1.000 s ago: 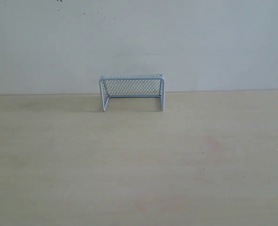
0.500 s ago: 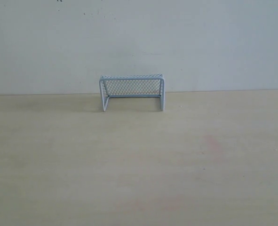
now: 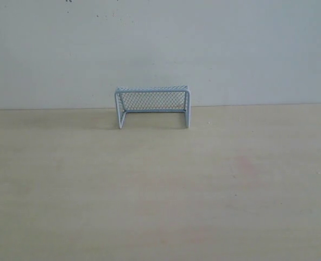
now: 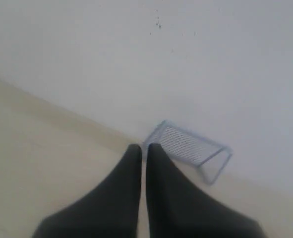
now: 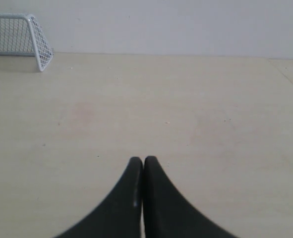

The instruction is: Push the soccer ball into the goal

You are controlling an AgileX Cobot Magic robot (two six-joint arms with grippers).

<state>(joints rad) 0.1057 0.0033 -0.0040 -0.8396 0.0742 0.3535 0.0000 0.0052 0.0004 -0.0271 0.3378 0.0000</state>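
Note:
The goal (image 3: 152, 106), a pale tubular frame with grey mesh, stands at the far edge of the table against the wall, its mouth facing the camera. It also shows in the left wrist view as the goal (image 4: 191, 148) and in the right wrist view as the goal (image 5: 18, 34). No soccer ball shows in any view. My left gripper (image 4: 144, 147) is shut with nothing between its black fingers, pointing toward the goal. My right gripper (image 5: 143, 159) is shut and empty, well above bare table well away from the goal. Neither gripper shows in the exterior view.
The pale wooden table (image 3: 160, 190) runs back to a plain white wall (image 3: 160, 43). A table edge or seam (image 5: 287, 74) shows in the right wrist view.

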